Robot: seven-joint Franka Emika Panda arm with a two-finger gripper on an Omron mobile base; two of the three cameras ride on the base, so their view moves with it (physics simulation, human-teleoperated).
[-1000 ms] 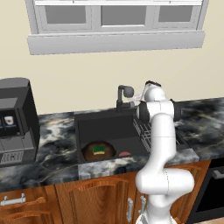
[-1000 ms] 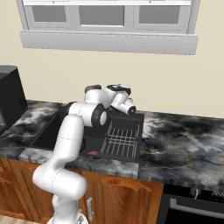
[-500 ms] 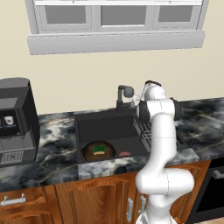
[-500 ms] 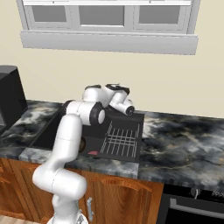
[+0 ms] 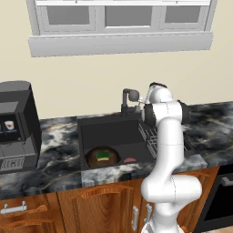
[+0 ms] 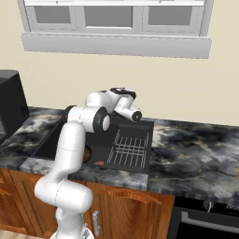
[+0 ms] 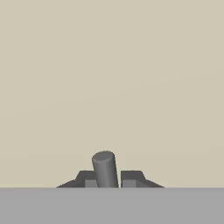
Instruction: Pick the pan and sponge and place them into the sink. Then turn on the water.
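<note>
The white arm is reaching over the large black rectangular sink [image 5: 86, 132] set in the marbled dark desk [image 5: 59, 166]. Its fingers [image 7: 98, 181] are clenched on a small dark grey cylindrical handle [image 7: 105, 168], seen upright between them in the hand view against the plain beige wall [image 7: 112, 78]. In the left base view the hand is sitting just beside the dark grey faucet [image 5: 129, 102] at the back rim of the basin. The round shallow dark-brown pan [image 5: 96, 159] is lying in the basin's front part, with the small green-topped sponge [image 5: 104, 155] resting on it. A light grey wire rack [image 6: 130, 148] is occupying the basin's right side.
</note>
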